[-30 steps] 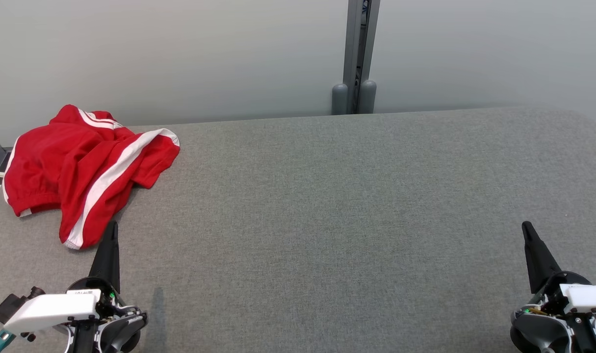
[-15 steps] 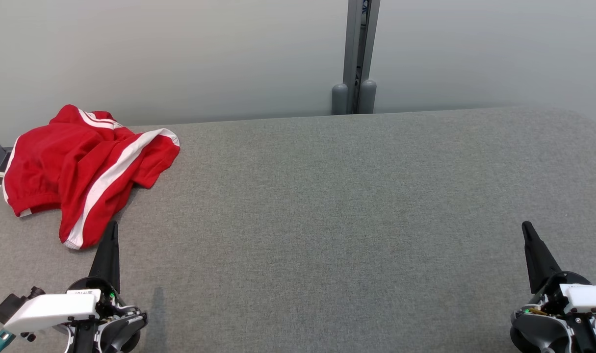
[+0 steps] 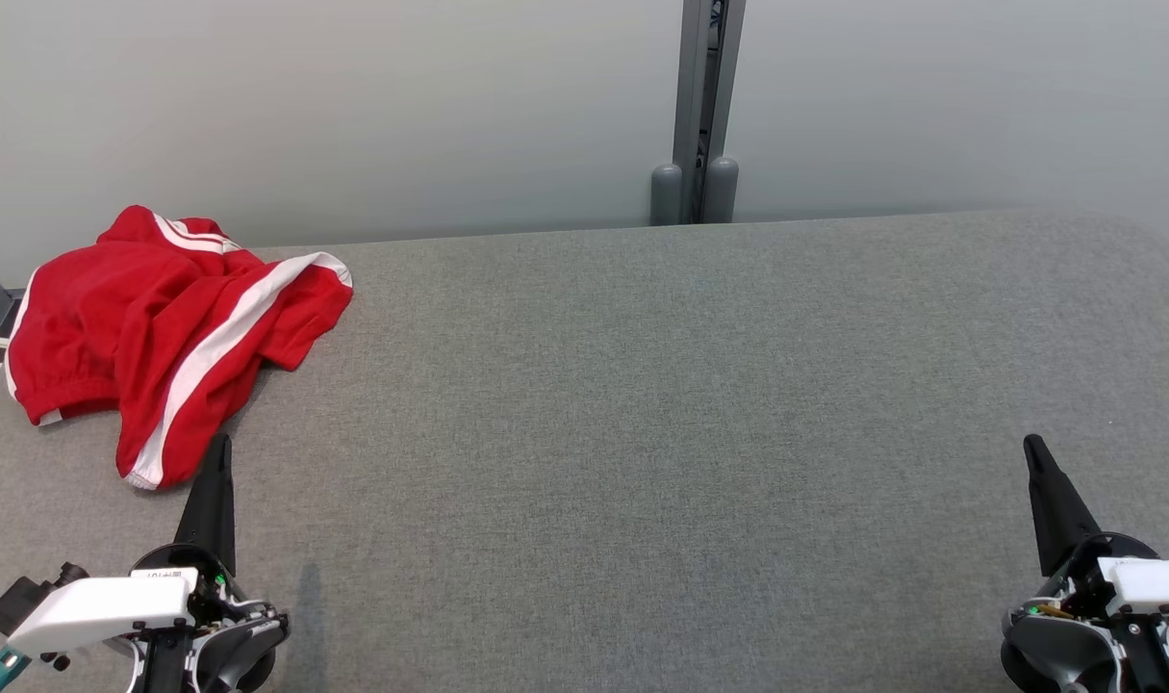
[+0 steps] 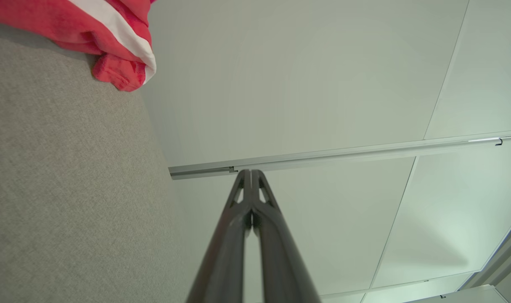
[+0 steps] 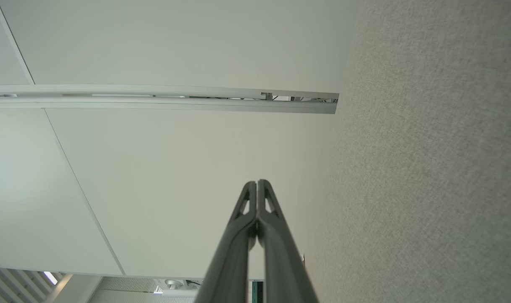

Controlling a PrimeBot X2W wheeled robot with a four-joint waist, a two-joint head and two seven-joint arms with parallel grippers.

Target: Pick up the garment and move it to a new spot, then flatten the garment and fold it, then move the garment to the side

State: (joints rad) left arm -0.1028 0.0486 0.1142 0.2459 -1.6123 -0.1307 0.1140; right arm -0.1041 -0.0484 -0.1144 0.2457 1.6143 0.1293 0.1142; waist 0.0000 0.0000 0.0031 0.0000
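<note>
Nearest: left gripper (image 3: 219, 460) low at the front-left of the desk (image 3: 642, 462), fingers pressed together, nothing between them. Left wrist view agrees, tips meet in a point (image 4: 250, 173). Right gripper (image 3: 1036, 462) mirrors it at front-right, fingers also pressed together and empty, same in its own wrist view (image 5: 257, 183). Both point away across the top, neither touches cloth

Middle: grey felt-like desk surface, should be room for the new spot and for flattening

Far left: red shorts (image 3: 161, 318) with white side stripes, crumpled in a heap at the back-left corner. Their left edge is at or over the desk's side, can't tell which. Lowest striped hem lies just beside the left gripper's tip but apart from it. Right gripper is well apart

Handling, my guess: light, limp knit with no stiffness, will drape and bunch once lifted. A single pinch probably carries it as a dangling rope. The felt top looks grippy, so dragging may wrinkle it rather than smooth it. Not fragile, not slippery

Where to grab: the gathered edge at lower left looks like the waistband, thicker, should hold a pinch well. Otherwise the striped hem nearest the left gripper, easiest reach. Fingers must spread first. Two holds along the waistband would suit laying it flat, but that's a long reach for the right arm

Behind: pale wall panels, grey metal post (image 3: 704, 96) at the seam
</note>
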